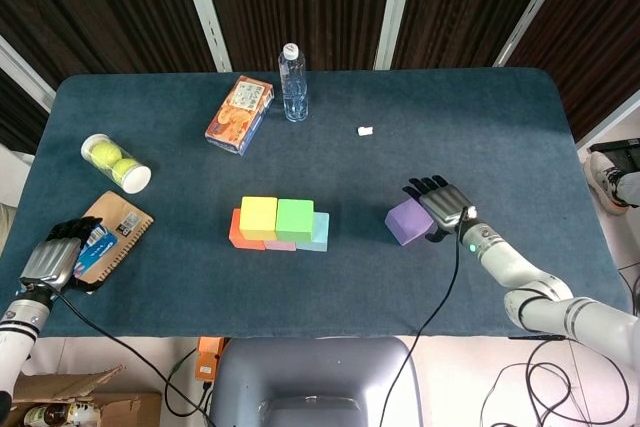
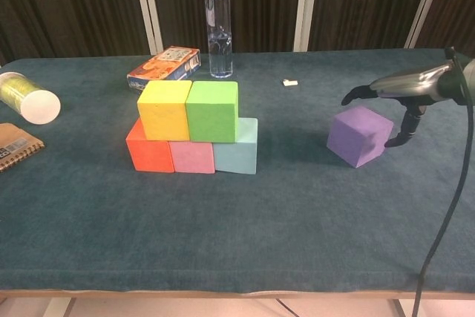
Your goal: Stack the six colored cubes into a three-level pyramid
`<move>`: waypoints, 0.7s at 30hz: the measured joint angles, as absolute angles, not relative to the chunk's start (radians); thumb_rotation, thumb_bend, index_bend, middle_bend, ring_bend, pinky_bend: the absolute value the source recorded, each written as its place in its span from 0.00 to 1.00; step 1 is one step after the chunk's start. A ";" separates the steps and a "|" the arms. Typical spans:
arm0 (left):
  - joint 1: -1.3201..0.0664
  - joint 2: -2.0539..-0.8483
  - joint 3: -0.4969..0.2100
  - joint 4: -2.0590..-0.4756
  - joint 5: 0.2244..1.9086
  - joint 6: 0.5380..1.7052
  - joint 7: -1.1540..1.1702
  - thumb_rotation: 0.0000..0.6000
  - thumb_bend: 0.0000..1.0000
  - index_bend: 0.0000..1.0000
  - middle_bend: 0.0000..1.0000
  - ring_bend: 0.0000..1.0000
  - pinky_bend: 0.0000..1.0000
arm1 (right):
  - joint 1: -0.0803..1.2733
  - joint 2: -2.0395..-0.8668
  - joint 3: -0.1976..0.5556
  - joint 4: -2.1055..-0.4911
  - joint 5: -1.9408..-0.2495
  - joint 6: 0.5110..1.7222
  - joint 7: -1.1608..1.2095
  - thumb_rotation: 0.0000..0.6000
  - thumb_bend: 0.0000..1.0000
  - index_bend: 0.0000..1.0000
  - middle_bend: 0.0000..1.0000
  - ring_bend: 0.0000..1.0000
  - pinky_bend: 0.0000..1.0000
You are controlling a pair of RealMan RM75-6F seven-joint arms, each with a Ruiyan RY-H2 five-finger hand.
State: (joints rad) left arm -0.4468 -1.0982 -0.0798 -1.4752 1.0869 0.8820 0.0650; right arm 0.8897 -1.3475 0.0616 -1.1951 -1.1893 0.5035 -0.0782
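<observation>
Altogether six cubes: five stacked, one purple cube apart, beside the spread, empty right robot hand.

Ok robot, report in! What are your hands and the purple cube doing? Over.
Right hand open beside purple cube, not gripping. Left hand idle at table edge. Five-cube stack waits for its top. Path looks clear.

Pink cube under yellow and green cubes.

Matt purple cube, felt-like table cloth, clear glossy plastic bottle
</observation>
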 measured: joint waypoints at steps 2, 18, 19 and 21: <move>-0.453 -1.100 -0.082 -1.479 1.076 0.876 0.075 1.00 0.13 0.10 0.06 0.00 0.07 | 0.895 -1.365 0.063 -1.174 -1.207 0.496 -0.059 1.00 0.17 0.12 0.00 0.00 0.00; -0.462 -1.101 -0.071 -1.482 1.088 0.856 0.066 1.00 0.13 0.09 0.06 0.00 0.07 | 0.893 -1.389 0.085 -1.144 -1.221 0.489 0.034 1.00 0.18 0.51 0.00 0.00 0.00; -0.461 -1.101 -0.070 -1.480 1.096 0.857 0.060 1.00 0.13 0.09 0.06 0.00 0.07 | 0.890 -1.384 0.087 -1.153 -1.215 0.491 0.036 1.00 0.18 0.51 0.00 0.00 0.00; -0.458 -1.102 -0.067 -1.476 1.108 0.859 0.051 1.00 0.14 0.09 0.06 0.00 0.07 | 0.883 -1.366 0.094 -1.181 -1.197 0.502 0.035 1.00 0.18 0.51 0.00 0.00 0.00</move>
